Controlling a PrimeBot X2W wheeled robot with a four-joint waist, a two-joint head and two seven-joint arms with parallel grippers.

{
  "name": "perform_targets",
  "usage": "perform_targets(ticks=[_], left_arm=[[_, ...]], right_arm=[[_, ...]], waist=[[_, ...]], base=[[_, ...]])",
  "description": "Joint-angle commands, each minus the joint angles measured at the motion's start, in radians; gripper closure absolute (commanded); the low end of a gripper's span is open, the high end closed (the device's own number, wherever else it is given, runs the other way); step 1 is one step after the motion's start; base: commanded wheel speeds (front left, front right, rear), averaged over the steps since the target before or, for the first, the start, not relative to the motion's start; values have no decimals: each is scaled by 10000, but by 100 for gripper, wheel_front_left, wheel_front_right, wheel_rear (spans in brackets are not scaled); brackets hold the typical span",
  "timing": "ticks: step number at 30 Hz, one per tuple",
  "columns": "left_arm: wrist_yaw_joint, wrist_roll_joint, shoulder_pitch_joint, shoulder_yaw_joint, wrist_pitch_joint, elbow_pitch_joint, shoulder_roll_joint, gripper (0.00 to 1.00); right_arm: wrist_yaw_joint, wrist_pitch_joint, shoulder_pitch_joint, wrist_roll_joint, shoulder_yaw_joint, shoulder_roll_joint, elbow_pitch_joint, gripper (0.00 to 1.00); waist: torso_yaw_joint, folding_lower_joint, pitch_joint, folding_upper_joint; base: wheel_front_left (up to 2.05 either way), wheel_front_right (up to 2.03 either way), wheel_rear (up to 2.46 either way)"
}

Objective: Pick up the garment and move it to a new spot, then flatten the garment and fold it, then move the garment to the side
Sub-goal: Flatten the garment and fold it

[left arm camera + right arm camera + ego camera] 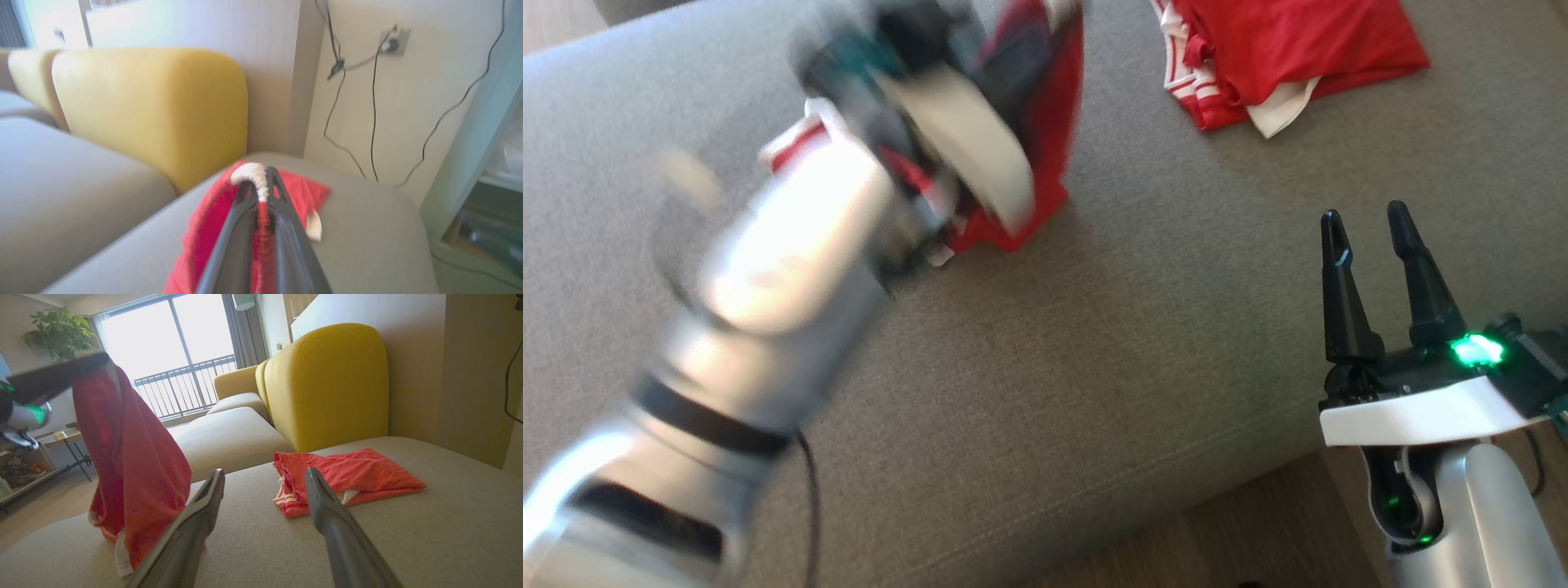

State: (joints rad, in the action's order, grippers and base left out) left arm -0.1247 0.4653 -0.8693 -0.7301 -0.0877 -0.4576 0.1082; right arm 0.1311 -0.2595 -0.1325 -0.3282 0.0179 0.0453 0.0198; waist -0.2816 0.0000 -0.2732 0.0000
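Observation:
The garment [139,465] is red with white trim and hangs bunched above the grey sofa cushion [1094,367], its lower end near the cushion. My left gripper [261,179] is shut on its white-trimmed edge, and red cloth [204,232] drapes below the fingers. In the head view the left arm [792,245] is blurred, with the garment [1054,139] dangling past it at the upper middle. My right gripper [1364,216] stands open and holds nothing, low at the cushion's front right, well apart from the hanging garment. Its two fingers [192,522] point across the cushion.
Another red garment [1290,49] with white trim lies folded at the cushion's far right corner [351,473]. A yellow backrest [327,384] rises behind the seat. Cables [374,102] hang on the wall beyond. Wooden floor [1217,539] borders the cushion's front edge.

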Motion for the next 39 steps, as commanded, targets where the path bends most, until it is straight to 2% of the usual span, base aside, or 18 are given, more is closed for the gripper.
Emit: perform_targets(ticks=[1,2,4,8,12,17,19,23,29,31,33,39], left_arm=[[-56,955,-1328,827,478,1194,741,100],[-56,955,-1328,827,478,1194,741,100],[-57,1912,-1850,1516,1165,2196,1317,100],[154,2758,-1471,2174,1883,3372,1954,100],[675,3312,255,2447,2424,4328,2730,100],[1453,3843,2936,3004,1997,4647,3347,100],[1557,4007,3777,3201,1608,4527,3423,100],[1483,4176,4745,3513,690,4126,3360,100],[1275,4231,5135,3513,-73,3601,2992,100],[1208,4199,5118,3431,-165,3479,2898,100],[1170,4174,5065,3365,-222,3393,2813,100],[1092,4081,4893,3219,-301,3268,2700,100]], right_arm=[[-4,-23,-21,-123,244,49,254,0],[-4,-23,-21,-123,244,49,254,0],[-4,-23,76,-158,212,49,225,0],[-4,-23,208,-142,83,49,265,0],[-4,-23,308,40,56,49,315,0],[-4,-23,278,118,512,49,-142,0],[-4,-23,208,-86,859,49,-666,0],[-4,-23,-335,-339,1593,49,-1963,0],[-4,-23,-1728,-1322,2309,49,-4203,0],[-4,-23,-2237,-1929,2880,49,-5086,0],[-4,-23,-2721,-2056,3299,49,-5536,0],[-4,-23,-3386,-2368,3578,49,-5915,0]], waist=[[-160,0,216,0],[-160,0,216,0],[-170,0,358,0],[23,0,448,0],[452,0,409,0],[1135,0,258,0],[1436,0,193,0],[1955,0,107,0],[2461,0,35,0],[2578,0,36,0],[2664,0,4,0],[2814,0,-86,0]], base=[[0,0,0],[0,0,0],[0,0,0],[0,0,0],[0,0,0],[0,0,0],[0,0,0],[0,0,0],[0,0,0],[0,0,0],[0,0,0],[0,0,0]])
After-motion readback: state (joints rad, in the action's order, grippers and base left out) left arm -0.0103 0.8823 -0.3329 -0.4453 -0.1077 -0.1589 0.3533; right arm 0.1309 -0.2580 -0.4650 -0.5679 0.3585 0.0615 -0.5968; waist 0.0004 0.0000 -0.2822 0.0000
